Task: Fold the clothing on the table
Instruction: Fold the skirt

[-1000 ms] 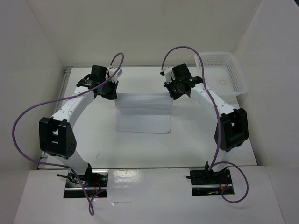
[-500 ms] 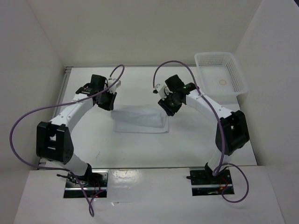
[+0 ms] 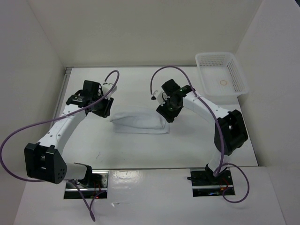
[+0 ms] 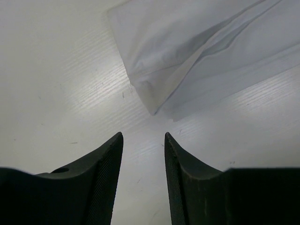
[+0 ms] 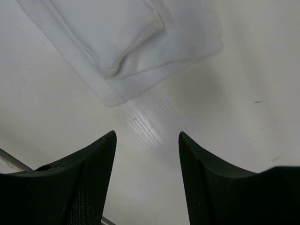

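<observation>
The clothing (image 3: 139,123) lies folded into a low white band in the middle of the table (image 3: 187,145). My left gripper (image 3: 104,110) hovers just off its left end, open and empty. In the left wrist view the dark fingers (image 4: 101,178) frame bare tabletop, with a folded corner of the clothing (image 4: 187,51) a short way ahead. My right gripper (image 3: 165,114) stands at the clothing's right end, also open with nothing in it. In the right wrist view its gripper (image 5: 147,136) is above the table, a hemmed corner of the clothing (image 5: 126,51) beyond the tips.
A white mesh basket (image 3: 220,75) sits at the back right corner of the table. White walls enclose the table on three sides. Purple cables loop from both arms. A metal rail (image 3: 66,93) edges the table on the left.
Both grippers have let go of the clothing and opened. The lifted far edge has come forward and dropped onto the near part, leaving a narrower fold. Both arms have drawn nearer.
</observation>
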